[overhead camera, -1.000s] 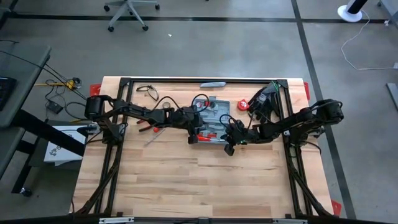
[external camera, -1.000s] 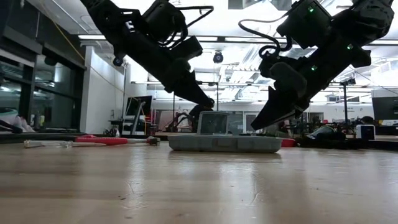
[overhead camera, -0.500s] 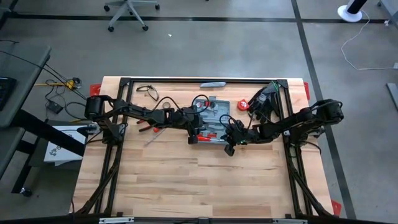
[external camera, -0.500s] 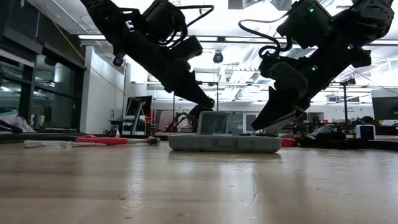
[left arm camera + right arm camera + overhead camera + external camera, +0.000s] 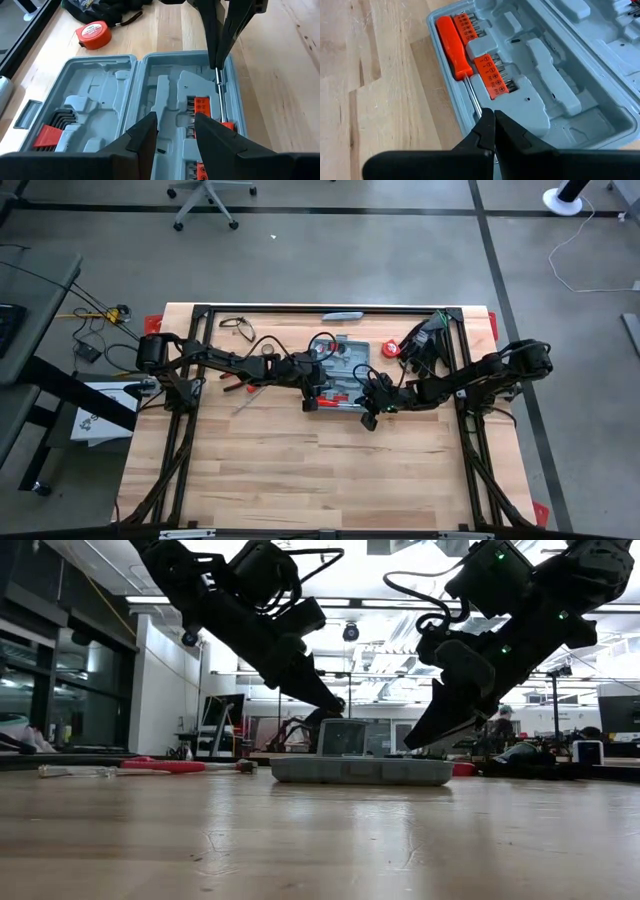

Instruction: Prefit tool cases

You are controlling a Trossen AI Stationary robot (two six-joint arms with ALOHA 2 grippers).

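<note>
**Seat the screwdriver shaft before you lift away**

The tool case [image 5: 338, 372] lies open and flat on the table [image 5: 300, 470], near its far middle, between the two arms. Your right gripper [image 5: 492, 131] is at the case's near edge with its fingers clenched tight together, tip resting over the thin metal shaft of the red-handled screwdriver [image 5: 454, 47], which lies along the edge channel. That shaft looks to be the part in hand: I judge you are pressing it into its moulded slot. Push straight down along the groove, not sideways, or the shaft may ride up over the rim. Keep the pressure near the tip end, since the handle already looks seated beside the red bit holder [image 5: 491, 75].

Your left gripper [image 5: 175, 131] hovers over the middle of the case with its fingers apart and nothing between them. Keep it clear of the right arm, or use it to steady the case wall if the tray slides.

The right wrist view shows how the shaft sits against the channel. The left wrist view shows both halves, the hex keys [image 5: 64, 118] in their red clip, and the red tape measure [image 5: 93, 36] beyond the case. The low view shows only the case's outer wall, level on the table.
</note>
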